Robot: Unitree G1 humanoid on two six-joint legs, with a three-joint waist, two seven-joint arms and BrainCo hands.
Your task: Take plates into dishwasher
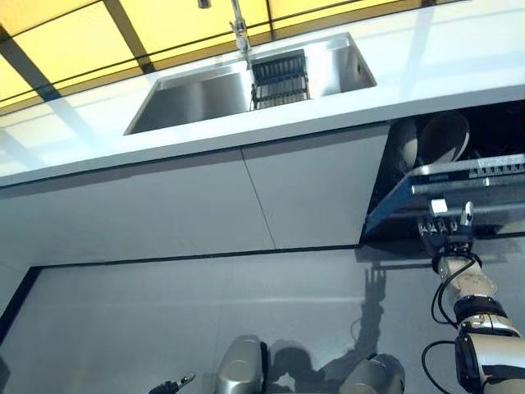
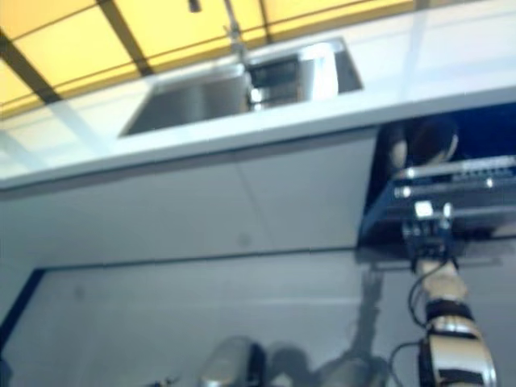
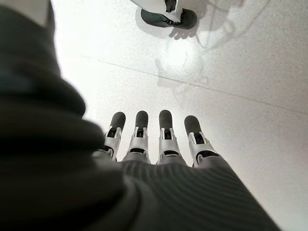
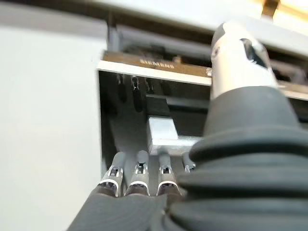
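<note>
While the right hand (image 1: 447, 234) reaches with straight fingers to the dishwasher door (image 1: 459, 193) edge, plates (image 1: 443, 135) stand racked inside; left hand (image 3: 159, 144) hangs open over floor (image 3: 250, 72).

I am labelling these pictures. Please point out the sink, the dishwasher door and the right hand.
sink (image 1: 189, 98): left eye view, bare steel bottom of the basin.
dishwasher door (image 1: 459, 176): left eye view, its top edge strip.
right hand (image 1: 447, 238): left eye view, back of the hand.
</note>
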